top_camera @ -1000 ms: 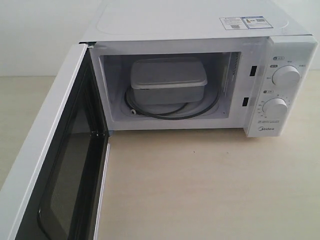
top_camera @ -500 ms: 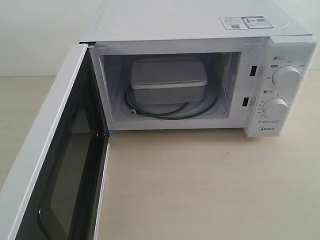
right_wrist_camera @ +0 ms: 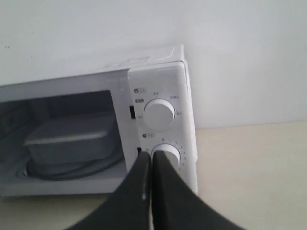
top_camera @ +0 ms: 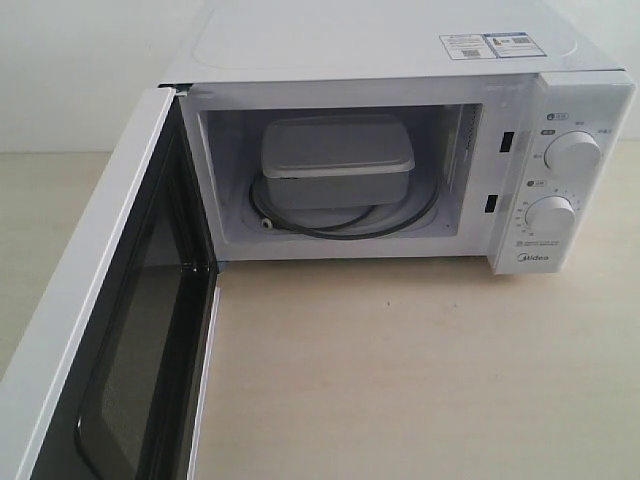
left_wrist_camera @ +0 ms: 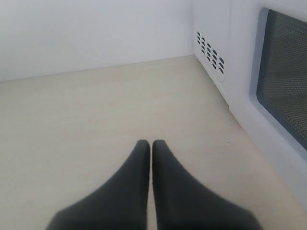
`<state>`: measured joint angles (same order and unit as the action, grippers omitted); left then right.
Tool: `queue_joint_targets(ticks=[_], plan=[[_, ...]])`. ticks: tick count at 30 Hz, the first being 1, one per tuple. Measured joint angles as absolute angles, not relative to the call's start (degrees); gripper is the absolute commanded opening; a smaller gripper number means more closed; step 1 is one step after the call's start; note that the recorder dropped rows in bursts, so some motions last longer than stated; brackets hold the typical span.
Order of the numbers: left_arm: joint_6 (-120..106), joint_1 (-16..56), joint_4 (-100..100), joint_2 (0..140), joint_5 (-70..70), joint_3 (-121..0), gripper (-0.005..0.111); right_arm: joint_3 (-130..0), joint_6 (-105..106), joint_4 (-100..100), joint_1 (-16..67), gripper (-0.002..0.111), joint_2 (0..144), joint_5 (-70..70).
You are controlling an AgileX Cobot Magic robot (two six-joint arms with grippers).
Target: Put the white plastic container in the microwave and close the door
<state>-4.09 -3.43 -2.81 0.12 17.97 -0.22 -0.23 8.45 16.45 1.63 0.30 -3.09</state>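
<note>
White container inside microwave; door wide open.

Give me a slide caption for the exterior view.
White plastic container resting inside the microwave, its door swung wide open and not yet closed.

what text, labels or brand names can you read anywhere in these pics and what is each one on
"Midea": brand mark on the control panel of the microwave, just under the lower dial.
Sticker on the microwave's top: lines of print and a coloured patch, too small to read.
Small labels above the upper dial and above the lower dial: too small to read.
Scale marks around the lower dial: blurred, no numbers readable.
</note>
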Motion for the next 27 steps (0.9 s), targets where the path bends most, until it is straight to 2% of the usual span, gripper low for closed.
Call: queue_joint_targets(ticks=[5, 10, 27], plan=[[-4.09, -3.43, -2.81, 0.12, 17.97, -0.22, 0.004, -0.23, 0.0, 1.4, 1.63, 0.0, 0.3, -11.19], [-4.09, -3.43, -2.81, 0.12, 17.97, -0.22, 0.004, -0.14, -5.01, -4.64, 1.63, 0.0, 0.3, -18.94], [-4.09, -3.43, -2.81, 0.12, 17.97, -0.22, 0.004, 0.01, -5.65, -5.53, 1.5, 0.0, 0.3, -20.23]])
